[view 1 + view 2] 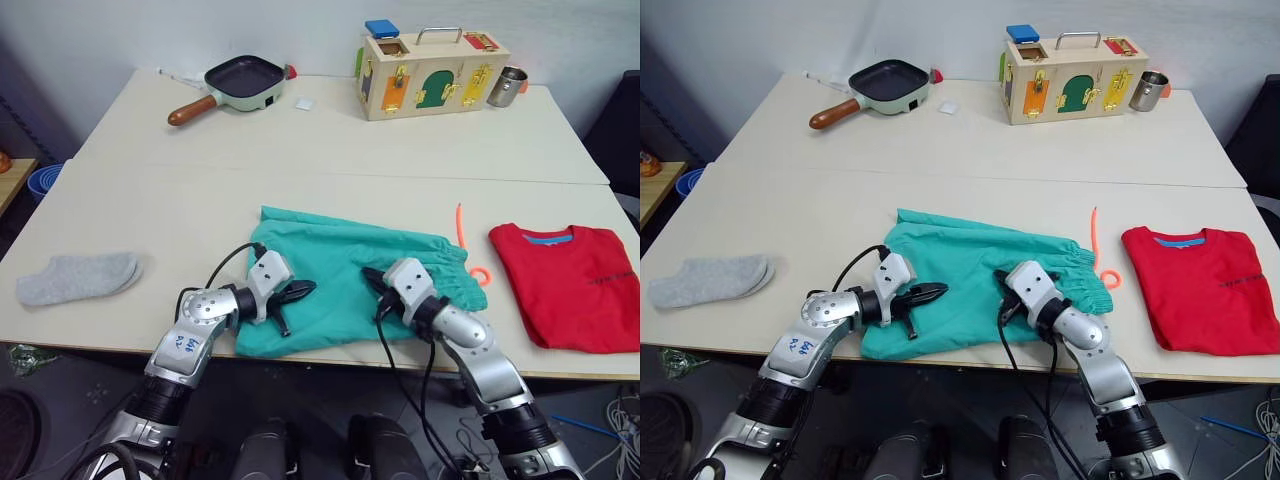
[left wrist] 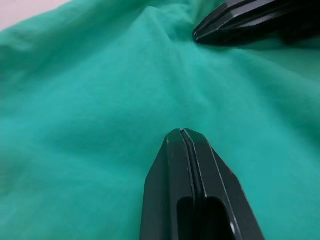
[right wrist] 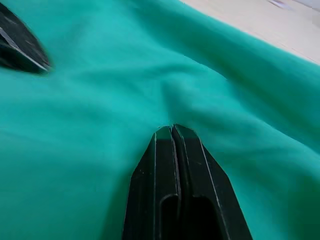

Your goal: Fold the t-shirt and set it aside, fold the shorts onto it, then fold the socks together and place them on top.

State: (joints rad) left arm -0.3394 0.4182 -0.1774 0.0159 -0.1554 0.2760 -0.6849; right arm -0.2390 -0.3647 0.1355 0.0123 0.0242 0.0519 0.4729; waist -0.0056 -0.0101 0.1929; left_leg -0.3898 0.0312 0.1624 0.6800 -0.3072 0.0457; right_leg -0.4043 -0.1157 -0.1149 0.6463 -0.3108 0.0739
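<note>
Both hands closed | left hand (image 1: 305, 289), right hand (image 1: 370, 274) tip-to-tip over shorts (image 1: 340, 255)

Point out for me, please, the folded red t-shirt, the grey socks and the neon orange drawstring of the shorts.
t-shirt (image 1: 575, 290): left eye view, middle of the folded red front.
socks (image 1: 78, 278): left eye view, middle of the grey knit.
drawstring (image 1: 461, 228): left eye view, straight orange stretch beyond the waistband of the shorts (image 1: 330, 270).

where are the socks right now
In the left eye view the socks lie on the table's near left corner, well apart from the shorts and left of the left hand.
</note>
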